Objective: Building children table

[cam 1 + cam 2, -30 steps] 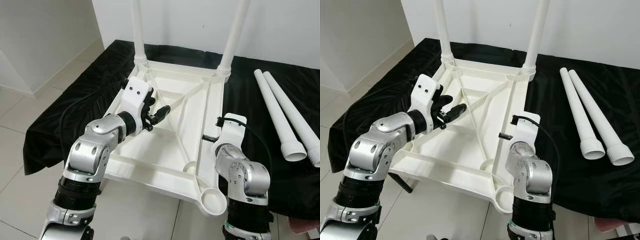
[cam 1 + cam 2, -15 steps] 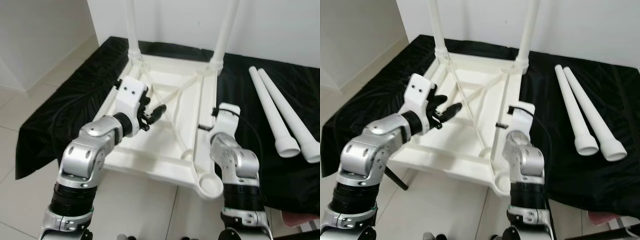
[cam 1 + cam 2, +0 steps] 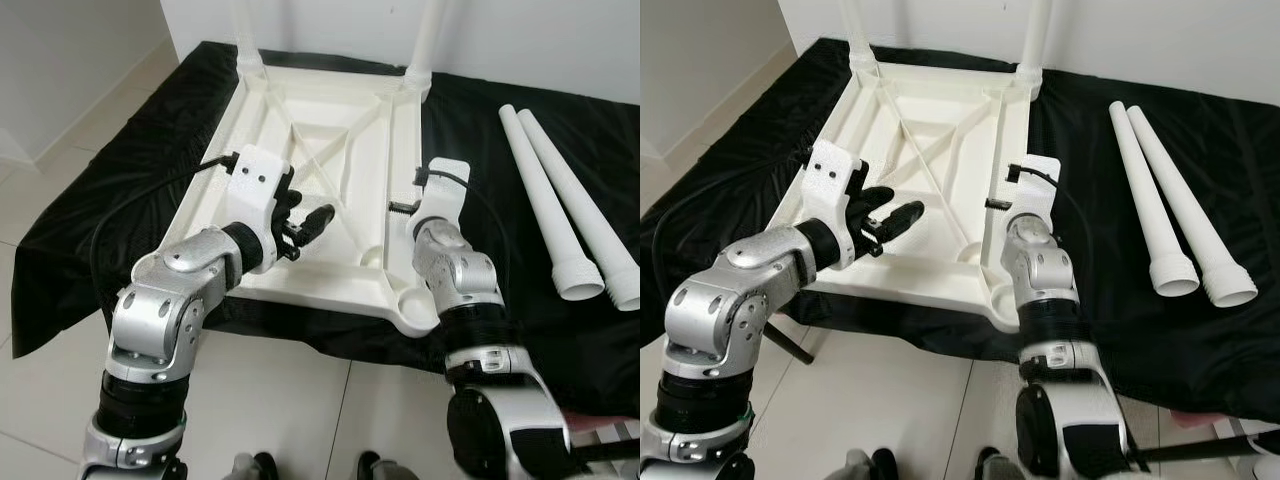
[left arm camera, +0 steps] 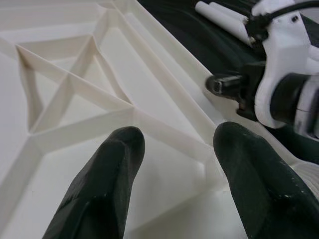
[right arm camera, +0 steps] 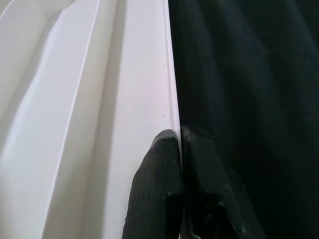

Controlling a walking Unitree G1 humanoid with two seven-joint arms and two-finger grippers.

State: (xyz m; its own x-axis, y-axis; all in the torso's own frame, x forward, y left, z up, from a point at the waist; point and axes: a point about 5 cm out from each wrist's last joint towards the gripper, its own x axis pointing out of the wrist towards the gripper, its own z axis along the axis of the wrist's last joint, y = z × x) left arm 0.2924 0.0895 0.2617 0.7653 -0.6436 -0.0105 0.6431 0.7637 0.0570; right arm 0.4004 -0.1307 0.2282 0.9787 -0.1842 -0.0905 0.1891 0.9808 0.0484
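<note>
Mid-assembly: the white plastic children's table [image 3: 330,130] lies upside down on a black cloth [image 3: 130,200] draped over a raised platform. Two legs [image 3: 425,40] are already seated in the far corner sockets. The near two sockets are still empty; the near-right one [image 3: 412,300] is plainly visible at the corner.

Left to right:
- Left end effector [image 3: 305,228]: hovering over the ribbed underside near the table's near-left portion, fingers [image 4: 107,184] spread apart, holding nothing. The wrist view shows the cross ribs straight ahead.
- Right end effector [image 5: 180,149]: at the table's right rim, near end. Fingers pressed together with the thin rim edge between them or right against them, so it looks like a pinch on the rim, though I can't be sure how much plastic is really caught.
- Two loose legs [image 3: 560,220] lie side by side on the cloth, well apart from the table on the right, flared ends toward the near side.

Step in hand, my read: positioning or steadying the tabletop, between leg insertions. Next move likely calls for letting go of the rim, reaching right for one loose leg, and lining it up vertically over the near-right socket. The leg is long and smooth, so it needs a firm grip near the insertion end.

No brands, labels or readable text anywhere.
</note>
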